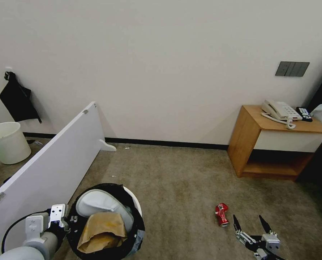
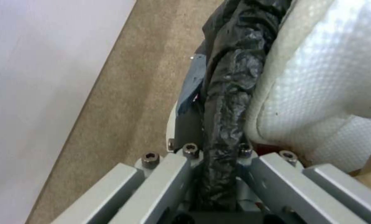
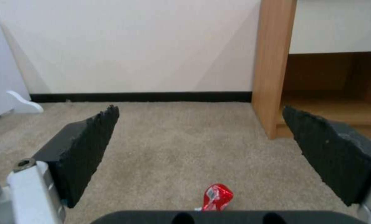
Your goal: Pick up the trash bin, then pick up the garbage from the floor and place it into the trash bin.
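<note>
The trash bin [image 1: 135, 204], white with a black bag over its rim, hangs at the lower left of the head view. My left gripper [image 1: 67, 219] is shut on its bag-covered rim [image 2: 224, 124]. Inside the bin lie a white slipper [image 1: 99, 206] and a brown paper bag [image 1: 101, 231]; the slipper [image 2: 318, 87] presses against the rim. A crushed red can [image 1: 221, 214] lies on the carpet. My right gripper [image 1: 249, 221] stands open just right of the can and a little nearer to me. The can [image 3: 216, 196] shows low between the black pads [image 3: 85, 146].
A white board [image 1: 48, 166] leans along the left. A cream bucket [image 1: 6, 141] stands beyond it. A wooden nightstand [image 1: 276, 141] with a phone [image 1: 280, 110] stands at the right wall. Open carpet lies between them.
</note>
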### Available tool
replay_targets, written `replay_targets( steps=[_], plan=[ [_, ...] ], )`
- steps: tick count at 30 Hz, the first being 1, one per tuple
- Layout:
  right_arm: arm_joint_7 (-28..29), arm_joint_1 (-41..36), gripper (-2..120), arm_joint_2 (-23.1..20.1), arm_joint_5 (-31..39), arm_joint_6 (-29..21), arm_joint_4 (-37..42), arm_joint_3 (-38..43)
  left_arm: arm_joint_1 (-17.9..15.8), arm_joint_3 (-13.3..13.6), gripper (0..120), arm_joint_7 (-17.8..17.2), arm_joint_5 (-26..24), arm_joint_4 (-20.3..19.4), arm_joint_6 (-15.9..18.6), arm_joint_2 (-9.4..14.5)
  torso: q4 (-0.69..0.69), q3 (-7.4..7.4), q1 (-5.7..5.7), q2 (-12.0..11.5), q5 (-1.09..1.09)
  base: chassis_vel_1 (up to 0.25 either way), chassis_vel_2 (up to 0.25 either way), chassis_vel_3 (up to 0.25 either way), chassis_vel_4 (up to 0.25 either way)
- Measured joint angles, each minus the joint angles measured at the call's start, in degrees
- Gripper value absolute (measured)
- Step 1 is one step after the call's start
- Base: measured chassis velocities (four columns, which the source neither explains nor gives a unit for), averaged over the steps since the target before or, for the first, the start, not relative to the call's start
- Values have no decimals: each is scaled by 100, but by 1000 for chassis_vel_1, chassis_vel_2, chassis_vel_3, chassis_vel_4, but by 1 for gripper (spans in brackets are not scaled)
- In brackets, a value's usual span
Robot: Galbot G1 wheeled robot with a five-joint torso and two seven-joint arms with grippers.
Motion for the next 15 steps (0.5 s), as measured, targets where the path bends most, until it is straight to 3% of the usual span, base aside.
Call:
replay_targets(
  steps=[15],
  plan=[
    [-11, -15, 100, -22, -7, 0, -8, -3, 26, -24, 0, 10, -11, -10, 0, -4, 0, 0, 0, 0, 0, -54, 48, 62, -50]
  ],
)
